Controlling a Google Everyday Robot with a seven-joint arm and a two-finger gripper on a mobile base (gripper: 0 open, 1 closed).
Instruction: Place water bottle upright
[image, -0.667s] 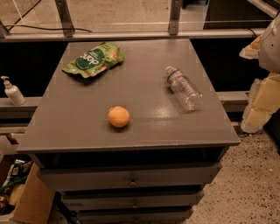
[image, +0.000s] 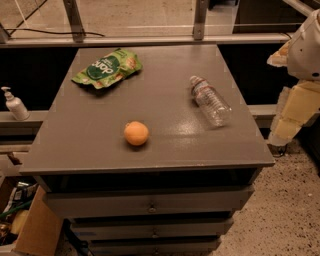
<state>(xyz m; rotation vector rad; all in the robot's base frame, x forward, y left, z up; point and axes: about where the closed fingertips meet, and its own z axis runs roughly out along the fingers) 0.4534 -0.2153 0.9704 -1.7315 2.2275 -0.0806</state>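
Note:
The water bottle (image: 210, 100) is a small clear ribbed plastic bottle with a white cap. It lies on its side on the right part of the grey table top (image: 100, 145), cap toward the back left. My gripper (image: 292, 117) hangs off the table's right edge, below the white arm (image: 305, 47), to the right of the bottle and apart from it. It holds nothing that I can see.
An orange (image: 136, 133) sits near the table's front middle. A green chip bag (image: 106, 68) lies at the back left. A white pump-dispenser bottle (image: 14, 104) stands on a ledge to the left. Drawers (image: 150, 205) sit under the top. A cardboard box (image: 27, 232) is at lower left.

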